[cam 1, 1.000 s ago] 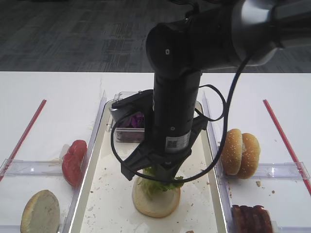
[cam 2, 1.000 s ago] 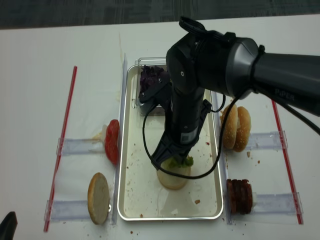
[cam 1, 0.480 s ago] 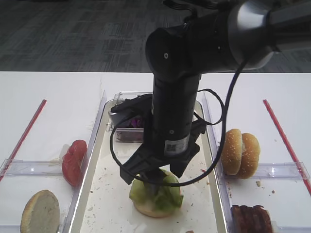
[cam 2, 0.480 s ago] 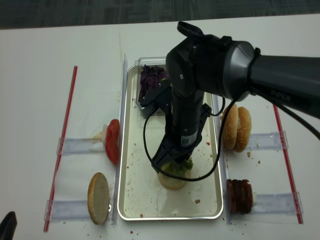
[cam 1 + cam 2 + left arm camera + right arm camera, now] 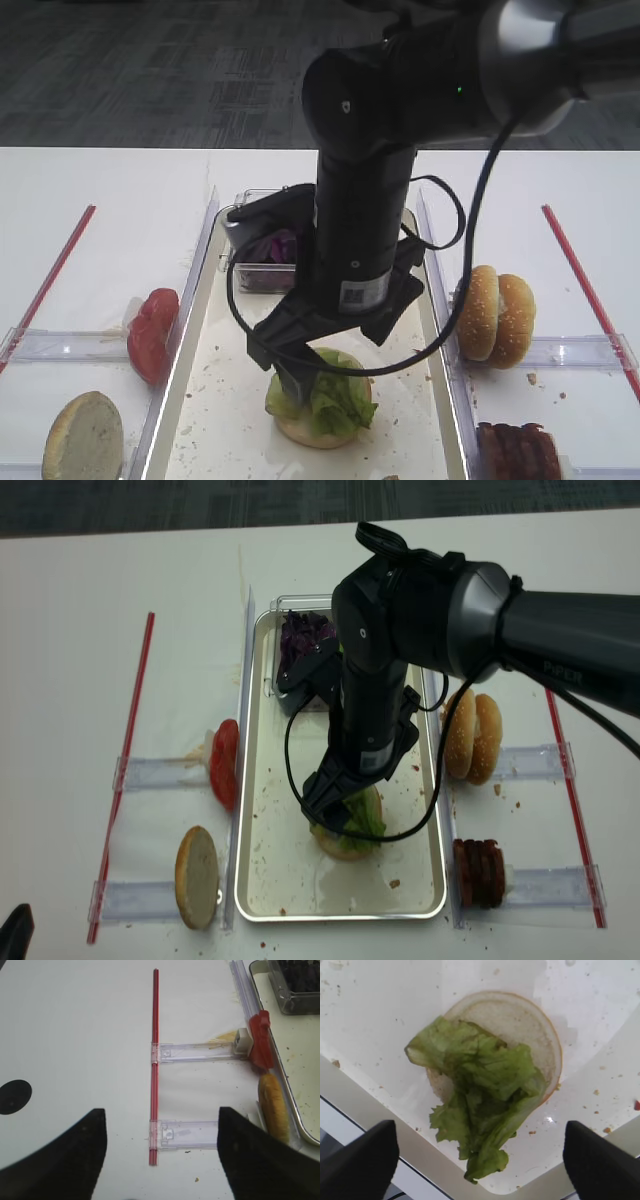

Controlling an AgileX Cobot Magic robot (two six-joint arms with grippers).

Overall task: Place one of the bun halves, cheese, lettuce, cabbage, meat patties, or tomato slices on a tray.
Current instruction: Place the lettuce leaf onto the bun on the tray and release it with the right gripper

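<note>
Right tool (image 5: 480,1147) hangs with its dark fingers (image 5: 357,1160) spread wide, holding nothing; I see crinkly green lettuce (image 5: 482,1092) draped loose over a pale bun half (image 5: 520,1022) on the crumb-speckled, silver-rimmed tray (image 5: 262,880). Bare tray floor lies around the bun. Purple cabbage (image 5: 300,638) fills a clear tub (image 5: 250,200) at the tray's far end. Left tool (image 5: 160,1160) stands open over the white counter (image 5: 75,1035).

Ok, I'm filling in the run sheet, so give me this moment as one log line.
right claw: open, empty | crinkly green lettuce leaf: on pale round bun half | long cream tray: holds both | left claw: open, empty
</note>
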